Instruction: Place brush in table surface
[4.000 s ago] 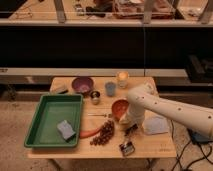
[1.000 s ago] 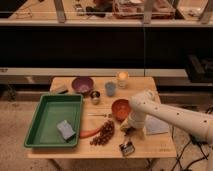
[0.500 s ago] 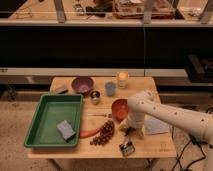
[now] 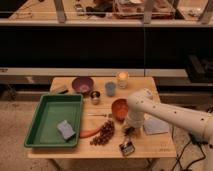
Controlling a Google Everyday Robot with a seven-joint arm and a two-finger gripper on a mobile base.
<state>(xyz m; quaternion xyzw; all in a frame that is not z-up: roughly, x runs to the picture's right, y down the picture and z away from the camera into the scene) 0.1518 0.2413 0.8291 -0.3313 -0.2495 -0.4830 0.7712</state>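
Table surface (image 4: 156, 143) holds 1 purple bowl (image 4: 82, 85), 1 orange bowl (image 4: 119, 107), 1 blue cup (image 4: 110, 88), 1 metal cup (image 4: 95, 96), 1 carrot (image 4: 89, 132), and 1 green tray (image 4: 46, 120) at left with 1 grey pad (image 4: 66, 129) in it. Brush (image 4: 126, 148) lies at the near edge. Gripper (image 4: 130, 131) is low just beyond it, near side of the orange bowl; can't tell its grip state.

No legible text or labels

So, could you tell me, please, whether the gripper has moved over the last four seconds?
Yes. The gripper has come down: it was level with the orange bowl and is now low over the table surface just in front of it.
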